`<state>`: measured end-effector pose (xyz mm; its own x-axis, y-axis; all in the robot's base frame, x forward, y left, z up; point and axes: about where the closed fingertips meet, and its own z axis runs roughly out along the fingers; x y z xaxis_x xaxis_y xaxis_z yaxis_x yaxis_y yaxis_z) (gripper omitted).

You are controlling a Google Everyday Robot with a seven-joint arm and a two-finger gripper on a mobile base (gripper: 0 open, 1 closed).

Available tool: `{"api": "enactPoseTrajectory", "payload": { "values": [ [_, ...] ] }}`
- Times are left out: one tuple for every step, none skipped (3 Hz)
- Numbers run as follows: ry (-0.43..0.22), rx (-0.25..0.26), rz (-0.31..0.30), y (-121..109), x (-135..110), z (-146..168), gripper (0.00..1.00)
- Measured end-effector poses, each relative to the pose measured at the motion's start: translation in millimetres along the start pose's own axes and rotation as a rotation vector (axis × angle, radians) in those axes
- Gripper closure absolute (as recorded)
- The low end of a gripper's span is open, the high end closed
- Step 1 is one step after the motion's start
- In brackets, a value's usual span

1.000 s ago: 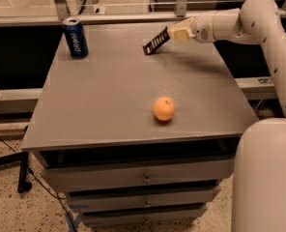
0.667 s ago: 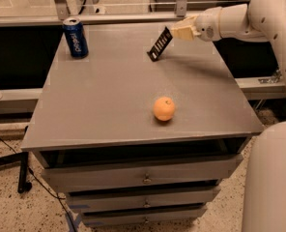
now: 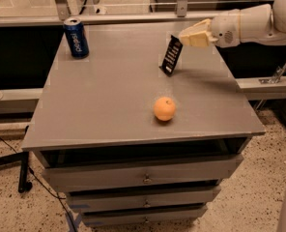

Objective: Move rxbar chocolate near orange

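The rxbar chocolate, a thin black wrapper with white lettering, hangs nearly upright from my gripper, which is shut on its top end. The bar's lower end is just above or touching the grey table top at the back right. The arm reaches in from the right. The orange sits on the table in front of the bar, toward the near edge, about one bar length away from it.
A blue Pepsi can stands upright at the table's back left corner. The table has drawers below its front edge. A metal rail runs behind the table. A cable lies on the floor at the left.
The gripper has carried the bar toward the near side and slightly right, closer to the orange, and the bar has swung from slanted to nearly upright. The orange and can have not moved.
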<state>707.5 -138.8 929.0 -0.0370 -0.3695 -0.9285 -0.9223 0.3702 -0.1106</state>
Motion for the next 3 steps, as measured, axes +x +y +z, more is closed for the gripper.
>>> {"api": "enactPoseTrajectory", "payload": {
  "values": [
    [0.018, -0.086, 0.06, 38, 14, -11, 1.0],
    [0.04, -0.166, 0.127, 74, 31, -16, 1.0],
    [0.073, -0.238, 0.175, 103, 41, -26, 1.0]
  ]
}}
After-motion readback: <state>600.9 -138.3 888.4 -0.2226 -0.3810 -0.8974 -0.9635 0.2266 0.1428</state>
